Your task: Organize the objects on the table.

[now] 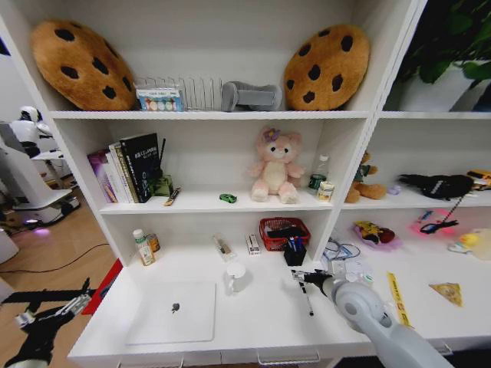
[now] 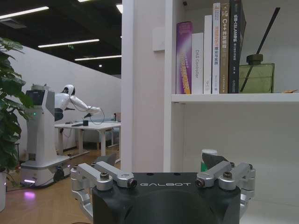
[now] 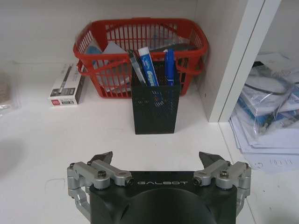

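Just in front of the black mesh pen cup (image 3: 155, 106), on the worktop (image 1: 261, 322), the right gripper (image 1: 301, 277) hovers with its jaws spread wide and empty, aimed at the cup and the red basket (image 3: 140, 42) behind it. A black pen (image 1: 308, 300) lies on the worktop beside and slightly below this gripper, on the side away from the cup, its long axis running roughly toward the cup. The right arm is clearly the nearer one. The left gripper (image 2: 163, 179), jaws also open, waits off the worktop's left end, well away from the cup. The silver laptop (image 1: 173, 313) lies closed to the cup's left.
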Robot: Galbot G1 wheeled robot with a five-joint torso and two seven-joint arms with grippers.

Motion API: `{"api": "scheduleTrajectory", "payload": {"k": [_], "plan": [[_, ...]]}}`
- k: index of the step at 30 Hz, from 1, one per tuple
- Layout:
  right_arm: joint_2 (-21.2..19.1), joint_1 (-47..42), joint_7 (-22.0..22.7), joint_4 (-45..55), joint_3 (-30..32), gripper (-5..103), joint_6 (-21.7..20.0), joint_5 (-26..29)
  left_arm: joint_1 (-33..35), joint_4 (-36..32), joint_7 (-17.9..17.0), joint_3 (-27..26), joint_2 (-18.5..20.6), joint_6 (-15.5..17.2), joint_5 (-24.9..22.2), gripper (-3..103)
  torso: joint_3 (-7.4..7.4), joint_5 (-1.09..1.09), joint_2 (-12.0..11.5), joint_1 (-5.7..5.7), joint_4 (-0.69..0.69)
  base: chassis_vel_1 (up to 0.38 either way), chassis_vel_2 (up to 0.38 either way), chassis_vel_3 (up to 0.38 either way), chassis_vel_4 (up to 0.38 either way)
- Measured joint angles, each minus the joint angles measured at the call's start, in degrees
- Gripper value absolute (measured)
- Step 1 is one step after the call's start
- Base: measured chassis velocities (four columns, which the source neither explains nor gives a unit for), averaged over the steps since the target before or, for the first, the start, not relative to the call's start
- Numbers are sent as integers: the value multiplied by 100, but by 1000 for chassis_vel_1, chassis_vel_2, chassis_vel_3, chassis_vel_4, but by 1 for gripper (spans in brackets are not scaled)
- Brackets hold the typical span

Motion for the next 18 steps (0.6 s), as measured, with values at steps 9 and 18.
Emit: {"api": "scheduleTrajectory", "payload": {"k": [9, 18], "plan": [[96, -89, -189, -444, -143, 100, 22, -30, 0, 0, 0, 0, 0, 0, 0, 100, 0, 0, 0, 0, -1, 0, 0, 0, 0], [198, -10, -272, -624, -354, 100, 32, -233, 0, 0, 0, 0, 0, 0, 0, 100, 0, 0, 0, 0, 0, 0, 0, 0, 0]]}}
